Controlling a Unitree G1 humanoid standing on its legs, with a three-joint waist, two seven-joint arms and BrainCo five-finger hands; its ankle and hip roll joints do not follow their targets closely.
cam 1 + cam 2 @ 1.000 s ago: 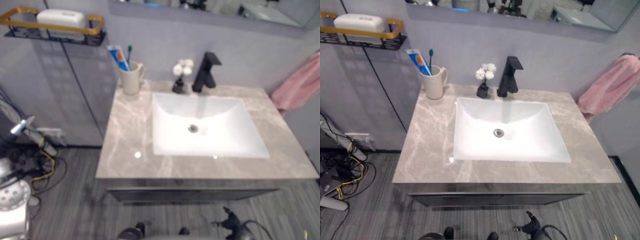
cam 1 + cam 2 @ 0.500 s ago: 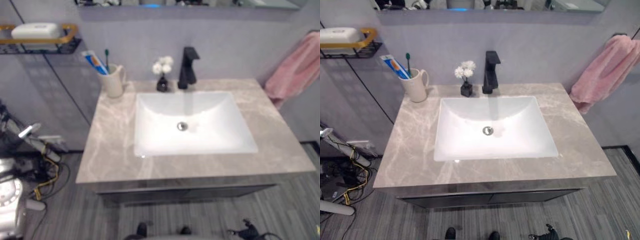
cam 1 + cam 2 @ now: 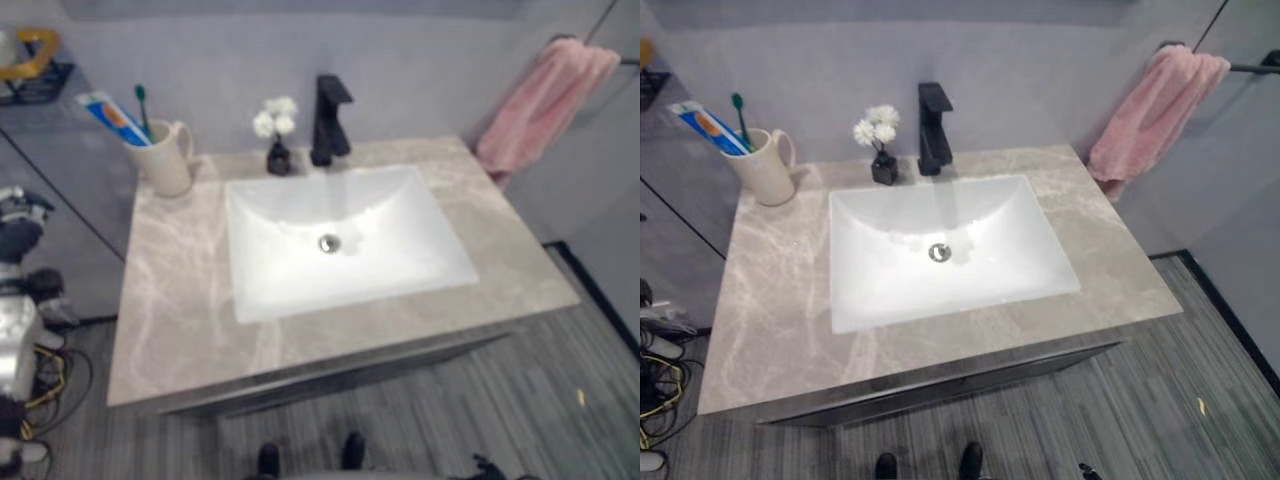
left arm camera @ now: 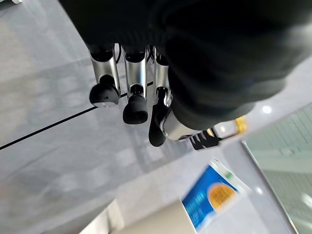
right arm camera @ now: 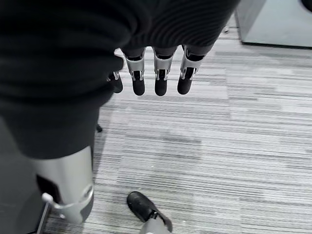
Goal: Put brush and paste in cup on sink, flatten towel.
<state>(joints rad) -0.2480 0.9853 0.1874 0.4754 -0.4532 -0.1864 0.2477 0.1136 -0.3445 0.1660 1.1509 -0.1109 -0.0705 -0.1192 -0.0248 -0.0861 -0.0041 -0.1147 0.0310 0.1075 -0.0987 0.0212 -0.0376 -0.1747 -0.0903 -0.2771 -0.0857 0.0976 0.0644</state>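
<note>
Since the earlier frames the head camera has swung toward the robot's right: the whole scene slides left. The gold-railed wall shelf [image 3: 30, 62] is now cut by the edge, and the full towel and its rail have come into view. The things themselves have not moved on the counter.

Cup [image 3: 765, 168], cream with a handle, stands on the back left corner of the counter. Toothbrush [image 3: 739, 115], green-headed, and toothpaste [image 3: 708, 127], a blue and white tube, both stand in it, leaning left. In the left wrist view the tube shows past the fingers [image 4: 215, 195].

Towel [image 3: 1150, 115], pink, hangs bunched and crumpled from a dark rail [image 3: 1250, 68] on the wall to the right of the counter, its lower end near the counter's back right corner.

Left hand [image 4: 131, 83]: fingers curled and nearly closed, holding nothing, a grey wall panel behind them. Right hand [image 5: 158, 73]: fingers hang straight and loose, holding nothing, above the floor.

Counter [image 3: 770, 300] is grey marbled stone with a white rectangular sink [image 3: 940, 250] set in it. A black tap [image 3: 934, 128] stands behind the basin; just left of it a small dark vase with white flowers [image 3: 878, 140]. Wall is pale grey. Floor [image 3: 1160, 420] is grey striped carpet.
</note>
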